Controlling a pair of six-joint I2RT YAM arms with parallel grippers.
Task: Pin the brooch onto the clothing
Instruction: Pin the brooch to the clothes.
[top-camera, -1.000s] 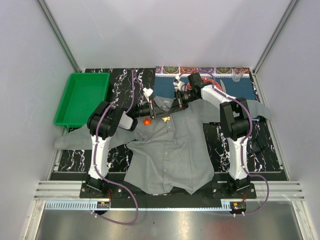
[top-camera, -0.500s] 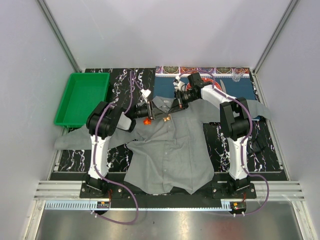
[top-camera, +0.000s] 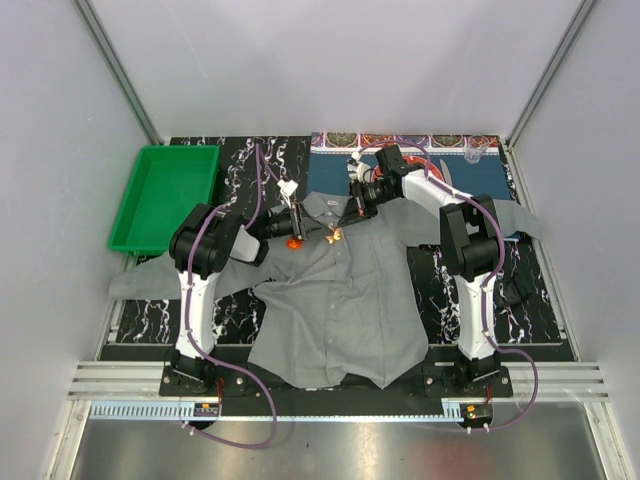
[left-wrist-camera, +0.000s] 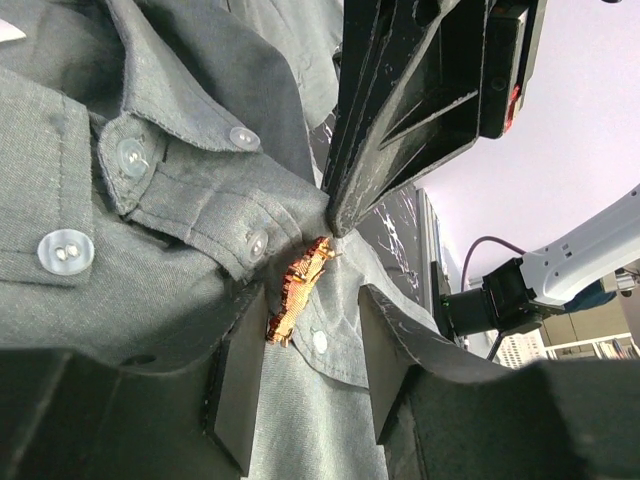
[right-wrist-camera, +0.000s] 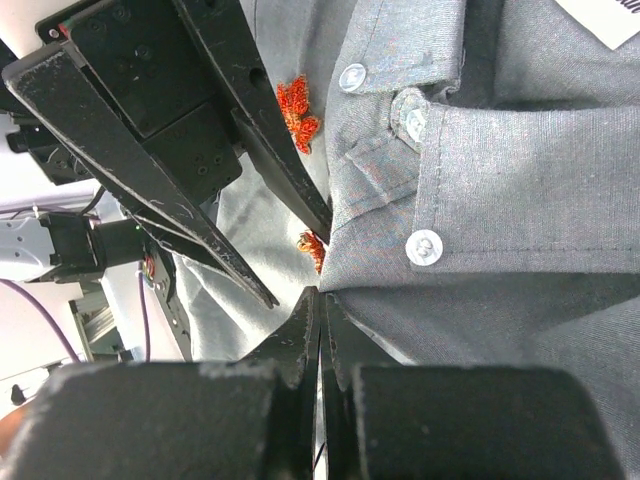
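The grey shirt (top-camera: 340, 310) is lying front-up in the middle of the black marbled counter (top-camera: 230, 160). Its collar is pointing away from the arm bases and its long sleeves are spreading to both sides. One sleeve is lying over the blue patterned placemat (top-camera: 470, 172) at the far right. The brooch (top-camera: 335, 236), a small orange-gold piece, is resting on the shirt just below the collar. It is lying close to the buttoned front strip, near a small pale button (left-wrist-camera: 319, 341).

The left gripper (left-wrist-camera: 305, 375) is pointing in from the left, low over the chest of the shirt. Its jaws are standing about half apart and are holding nothing. In the left wrist view the brooch is lying in the gap just past their tips, and I cannot tell whether either tip is touching it.

The right gripper (right-wrist-camera: 320, 315) is pointing in from the far side, opposite to the left one. Its jaws are pressing fully together, and their tip is touching the shirt at the edge of the front strip, just beside the brooch. The views are not showing whether a fold of the thin fabric is being pinched between them.

A second orange-red piece (right-wrist-camera: 298, 108) is lying on the shirt beside the left gripper, apart from the brooch. A green tray (top-camera: 165, 195) is sitting on the far left part of the counter, well apart from the collar.
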